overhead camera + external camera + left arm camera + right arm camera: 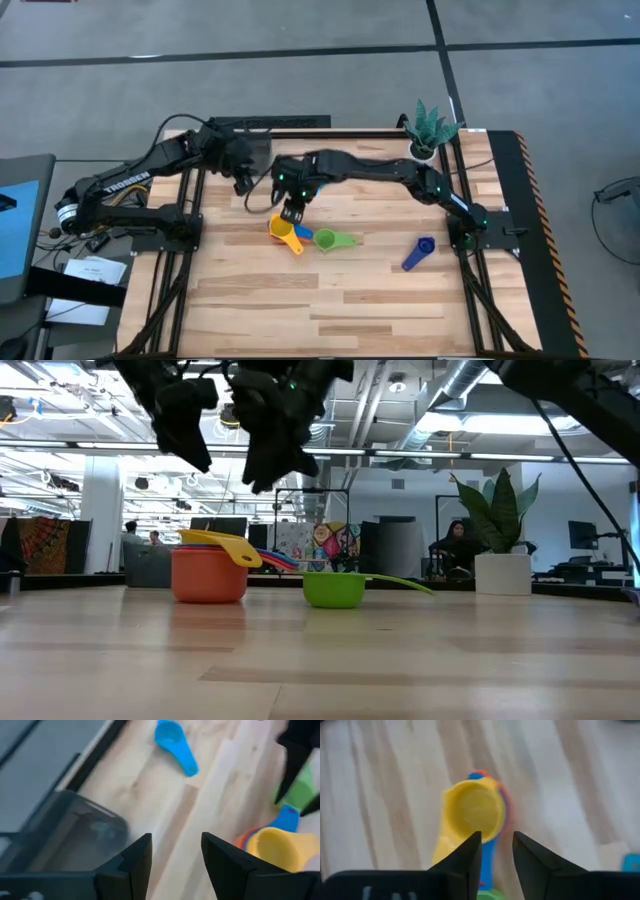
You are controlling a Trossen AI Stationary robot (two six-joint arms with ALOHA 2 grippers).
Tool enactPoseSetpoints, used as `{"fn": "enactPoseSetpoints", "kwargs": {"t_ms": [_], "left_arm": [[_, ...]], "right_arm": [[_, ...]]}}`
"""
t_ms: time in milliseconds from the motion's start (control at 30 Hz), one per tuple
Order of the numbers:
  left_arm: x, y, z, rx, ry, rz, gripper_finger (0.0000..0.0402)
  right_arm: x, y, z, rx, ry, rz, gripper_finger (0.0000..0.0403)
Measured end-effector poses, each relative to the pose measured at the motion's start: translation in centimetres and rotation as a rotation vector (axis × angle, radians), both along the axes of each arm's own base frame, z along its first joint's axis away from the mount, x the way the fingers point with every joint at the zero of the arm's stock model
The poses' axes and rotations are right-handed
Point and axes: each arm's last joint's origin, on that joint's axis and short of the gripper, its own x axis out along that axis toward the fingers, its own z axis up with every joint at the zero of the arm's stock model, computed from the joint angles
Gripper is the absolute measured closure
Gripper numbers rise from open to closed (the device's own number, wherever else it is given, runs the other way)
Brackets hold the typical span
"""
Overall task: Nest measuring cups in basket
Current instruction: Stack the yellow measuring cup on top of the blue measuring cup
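A nested stack of cups (285, 232) stands mid-table: orange at the bottom, yellow on top (477, 812), with blue and red handles poking out (280, 560). A green cup (328, 240) sits just to its right. A dark blue cup (420, 250) lies farther right, and a light blue one (172, 740) shows in the left wrist view. The dark grey basket (258, 150) (75, 835) stands at the far side. My right gripper (292, 210) (495, 847) hovers open above the stack. My left gripper (245, 182) (175, 852) is open, in the air beside the basket.
A white plant pot (425, 150) (503, 573) stands at the far right corner. Black frame rails (190, 260) run along both sides of the table. The near half of the wooden top (330, 310) carries nothing. People and desks show in the room beyond.
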Motion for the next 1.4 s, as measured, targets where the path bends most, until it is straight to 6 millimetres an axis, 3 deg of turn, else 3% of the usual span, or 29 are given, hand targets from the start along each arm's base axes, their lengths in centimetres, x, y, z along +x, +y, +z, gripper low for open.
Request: {"fn": "enactPoseSetpoints", "kwargs": {"t_ms": [200,533,700,933,1067,1267,1400], "left_arm": [[0.5,-0.2,-2.1,-0.023,-0.023,-0.044,0.0242],[0.4,-0.7,-5.5,-0.104,0.000,-0.104,0.0242],[0.9,-1.1,-5.8,-0.106,-0.037,-0.139,0.0242],[2.1,-2.3,-5.1,-0.105,-0.142,-0.270,0.0242],[2.9,-3.0,-5.3,-0.090,-0.148,-0.412,0.0242],[4.6,-3.1,-7.3,-0.091,-0.072,-0.506,0.0242],[5.3,-2.9,-8.4,-0.115,-0.028,-0.517,0.0242]], "right_arm": [[0.8,3.7,0.3,-0.007,-0.052,-0.067,0.0299],[0.9,7.3,0.4,-0.064,-0.080,-0.302,0.0338],[0.9,10.3,0.7,-0.062,-0.140,-0.375,0.0368],[0.3,16.3,1.0,-0.043,-0.253,-0.513,0.0395],[0.4,18.5,-1.0,-0.043,-0.215,-0.499,0.0388],[1.6,21.1,-5.4,-0.130,-0.215,-0.385,0.0396],[2.0,21.5,-5.9,-0.159,-0.249,-0.382,0.0395]]}}
